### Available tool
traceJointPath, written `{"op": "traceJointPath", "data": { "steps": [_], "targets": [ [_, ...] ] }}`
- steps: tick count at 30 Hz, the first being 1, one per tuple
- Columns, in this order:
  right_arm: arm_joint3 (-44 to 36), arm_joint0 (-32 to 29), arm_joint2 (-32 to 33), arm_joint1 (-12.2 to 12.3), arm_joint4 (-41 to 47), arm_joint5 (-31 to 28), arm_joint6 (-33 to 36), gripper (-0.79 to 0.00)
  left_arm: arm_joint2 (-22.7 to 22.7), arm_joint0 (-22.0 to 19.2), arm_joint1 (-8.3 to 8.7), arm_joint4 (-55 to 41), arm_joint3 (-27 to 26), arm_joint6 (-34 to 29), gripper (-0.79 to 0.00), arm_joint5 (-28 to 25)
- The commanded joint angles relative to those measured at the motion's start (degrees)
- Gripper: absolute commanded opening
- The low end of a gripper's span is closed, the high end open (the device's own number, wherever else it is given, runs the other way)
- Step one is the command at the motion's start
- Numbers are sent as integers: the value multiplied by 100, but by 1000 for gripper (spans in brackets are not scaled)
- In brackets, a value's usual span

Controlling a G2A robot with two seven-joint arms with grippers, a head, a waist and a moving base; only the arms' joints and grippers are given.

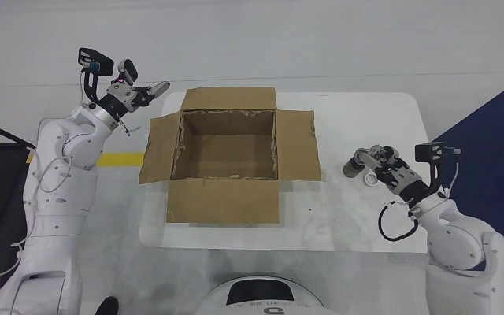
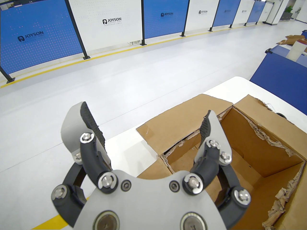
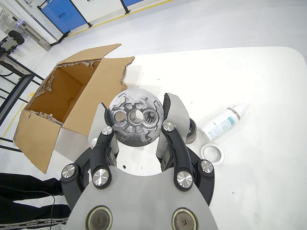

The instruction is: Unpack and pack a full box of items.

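An open cardboard box with torn flaps stands on the left part of the white table; its inside looks bare. My right gripper hangs above the table to the right of the box, shut on a grey metal gear disc. Below it lie a white bottle, a metal ring and a dark cylindrical part. My left gripper hovers open by the box's far left corner, holding nothing.
The table edge runs close behind the box's back flap. Blue and white fence panels stand across the floor. A blue barrier lies beyond the table's right end.
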Motion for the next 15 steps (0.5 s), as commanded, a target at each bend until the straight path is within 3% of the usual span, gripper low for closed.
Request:
{"op": "traceJointPath", "data": {
  "steps": [1, 9, 12, 15],
  "targets": [
    [0, 0, 0, 0, 0, 0, 0, -785, 0, 0, 0, 0, 0, 0, 0, 0],
    [-4, 25, -52, 1, 31, -3, -35, -785, 0, 0, 0, 0, 0, 0, 0, 0],
    [-103, 289, -424, 17, 195, -107, 26, -785, 0, 0, 0, 0, 0, 0, 0, 0],
    [-171, 844, -1113, 40, -246, -28, 308, -785, 0, 0, 0, 0, 0, 0, 0, 0]
  ]
}}
